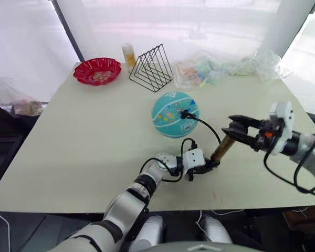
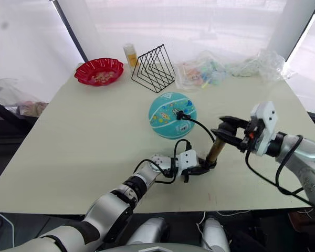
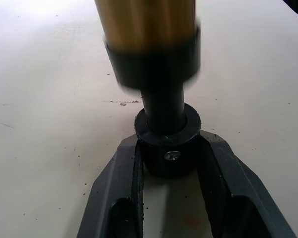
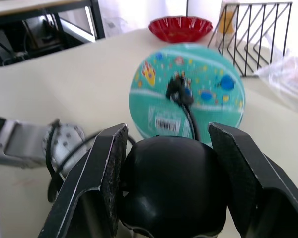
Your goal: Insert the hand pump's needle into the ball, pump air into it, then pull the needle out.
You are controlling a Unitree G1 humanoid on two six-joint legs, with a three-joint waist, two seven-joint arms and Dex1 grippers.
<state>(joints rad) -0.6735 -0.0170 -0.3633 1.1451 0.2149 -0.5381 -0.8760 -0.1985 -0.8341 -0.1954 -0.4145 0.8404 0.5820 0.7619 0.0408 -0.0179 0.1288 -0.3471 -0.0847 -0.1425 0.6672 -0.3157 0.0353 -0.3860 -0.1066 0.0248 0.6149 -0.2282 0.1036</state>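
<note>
The teal ball (image 1: 173, 114) rests mid-table, round. The needle's black fitting (image 1: 185, 113) sits pressed against the ball's near side, and the pin itself is hidden. A thin black hose (image 1: 207, 126) runs from it to the hand pump (image 1: 222, 148), whose brass cylinder is held tilted above the table in front of the ball. My left gripper (image 3: 168, 144) is shut on the pump's black bottom cap (image 3: 167, 153). From the right, my right gripper (image 1: 234, 127) is shut on the pump's black handle (image 4: 171, 183) at the top.
At the back left stands a red bowl (image 1: 97, 70), then a small yellow bottle (image 1: 128, 54) and a black wire rack (image 1: 151, 68). Crumpled plastic bags (image 1: 199, 71) lie along the back right. The table's front edge (image 1: 147, 202) is close to my left arm.
</note>
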